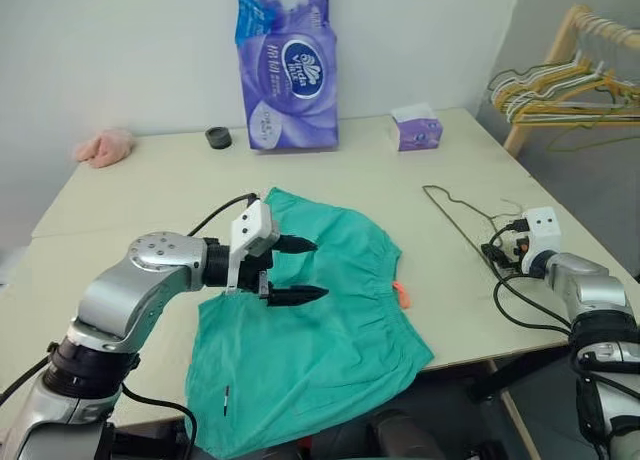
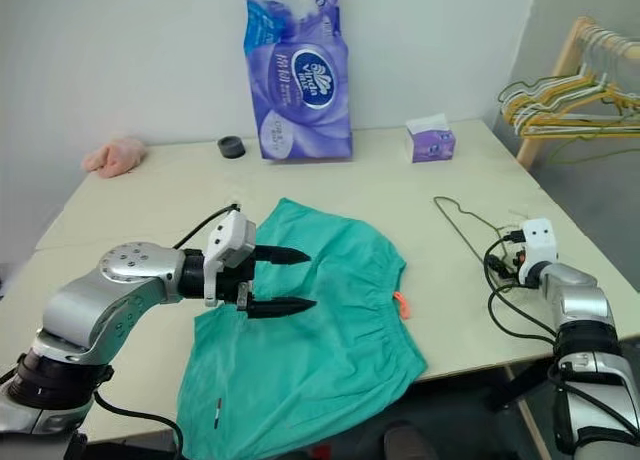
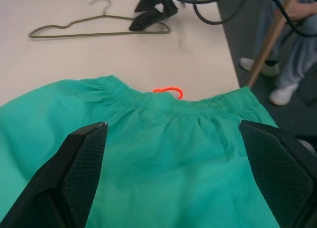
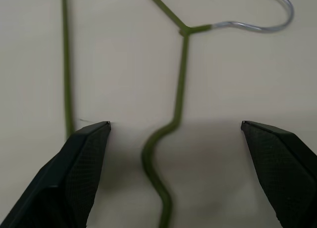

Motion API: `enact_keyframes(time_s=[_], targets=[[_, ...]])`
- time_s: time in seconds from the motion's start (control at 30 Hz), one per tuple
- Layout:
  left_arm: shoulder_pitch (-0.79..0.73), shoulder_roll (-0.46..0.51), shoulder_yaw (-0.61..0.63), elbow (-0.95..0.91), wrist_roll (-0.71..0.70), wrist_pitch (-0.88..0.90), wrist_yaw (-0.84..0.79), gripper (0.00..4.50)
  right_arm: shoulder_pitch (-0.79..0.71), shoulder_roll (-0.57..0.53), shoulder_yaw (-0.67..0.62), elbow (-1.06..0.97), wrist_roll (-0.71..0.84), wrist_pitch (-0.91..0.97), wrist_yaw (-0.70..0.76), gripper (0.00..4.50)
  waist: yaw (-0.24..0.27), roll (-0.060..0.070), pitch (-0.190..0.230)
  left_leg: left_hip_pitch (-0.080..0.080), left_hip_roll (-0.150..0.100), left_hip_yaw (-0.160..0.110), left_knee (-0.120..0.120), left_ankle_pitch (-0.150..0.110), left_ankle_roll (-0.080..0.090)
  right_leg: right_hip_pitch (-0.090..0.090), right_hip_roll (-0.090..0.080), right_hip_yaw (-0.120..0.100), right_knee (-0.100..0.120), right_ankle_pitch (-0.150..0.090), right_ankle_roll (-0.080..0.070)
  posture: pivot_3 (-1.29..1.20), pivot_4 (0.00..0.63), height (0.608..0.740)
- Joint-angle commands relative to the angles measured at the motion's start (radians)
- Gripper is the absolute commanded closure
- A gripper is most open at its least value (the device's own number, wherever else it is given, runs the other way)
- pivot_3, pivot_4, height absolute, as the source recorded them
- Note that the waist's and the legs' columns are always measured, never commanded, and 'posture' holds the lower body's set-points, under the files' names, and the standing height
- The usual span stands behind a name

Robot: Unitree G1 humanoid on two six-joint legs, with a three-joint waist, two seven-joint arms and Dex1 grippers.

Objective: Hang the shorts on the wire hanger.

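Observation:
The teal-green shorts [image 1: 330, 330] lie flat on the table, the gathered waistband and small orange tag [image 1: 402, 295] toward the right, the legs pointing left, the near one partly hanging over the front edge. My left gripper [image 1: 320, 270] hovers open just above the shorts' middle, with nothing between its fingers. The thin olive wire hanger [image 1: 455, 217] lies flat on the table right of the shorts. My right gripper [image 4: 176, 123] is open low over the hanger's near end. In the right wrist view the bent wire [image 4: 182, 64] runs up between the fingers to the silver hook [image 4: 267, 25].
A tall purple tissue pack [image 1: 288, 65], a small purple tissue box [image 1: 415, 132], a black ring [image 1: 218, 137] and a pink cloth lump [image 1: 104, 147] sit along the back. A wooden rack with bunched hangers [image 1: 565, 85] stands off the right corner. A person's legs [image 3: 292, 44] are beside the table.

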Motion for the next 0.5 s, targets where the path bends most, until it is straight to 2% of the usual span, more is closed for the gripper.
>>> enact_keyframes(time_s=[0.03,0.1,0.2,0.37,0.5], targets=[[-0.036,-0.005,0.001,0.006,0.021,-0.032,-0.017,0.03,-0.046,-0.024,-0.001,0.106,-0.03,-0.039,0.009,0.0,-0.008,0.0,0.0,0.0,0.0,0.0,0.0,0.0,0.0,0.0,0.0,0.0,0.0,0.0,0.0,-0.26,0.022,0.74],[-0.037,-0.007,-0.001,0.006,0.028,-0.037,-0.023,0.03,-0.064,-0.027,0.014,0.146,-0.041,-0.03,0.046,0.0,-0.02,0.0,0.0,0.003,0.0,0.0,0.0,0.0,0.0,0.002,0.0,0.0,0.0,0.0,0.0,-0.26,0.024,0.74],[-0.034,-0.009,0.002,0.0,0.031,-0.038,-0.027,0.0,-0.082,-0.027,0.042,0.178,-0.061,-0.008,0.097,0.56,-0.026,0.0,-0.001,0.005,0.0,0.0,0.0,0.0,0.0,0.005,0.0,0.0,0.0,0.0,0.001,-0.26,0.025,0.74],[-0.034,-0.016,-0.001,0.0,0.042,-0.043,-0.027,0.0,-0.105,-0.009,0.07,0.216,-0.077,0.064,0.169,2.31,-0.027,-0.005,-0.004,0.006,0.0,-0.001,0.001,0.0,0.0,0.006,0.0,0.0,0.0,0.0,0.001,-0.26,0.029,0.74],[-0.038,-0.024,0.006,0.007,0.048,-0.044,-0.016,0.0,-0.12,0.026,0.063,0.251,-0.082,0.099,0.129,3.7,-0.029,-0.012,-0.01,0.006,0.001,-0.002,0.001,0.0,0.0,0.006,0.001,-0.001,0.0,0.0,0.001,-0.26,0.029,0.74]])
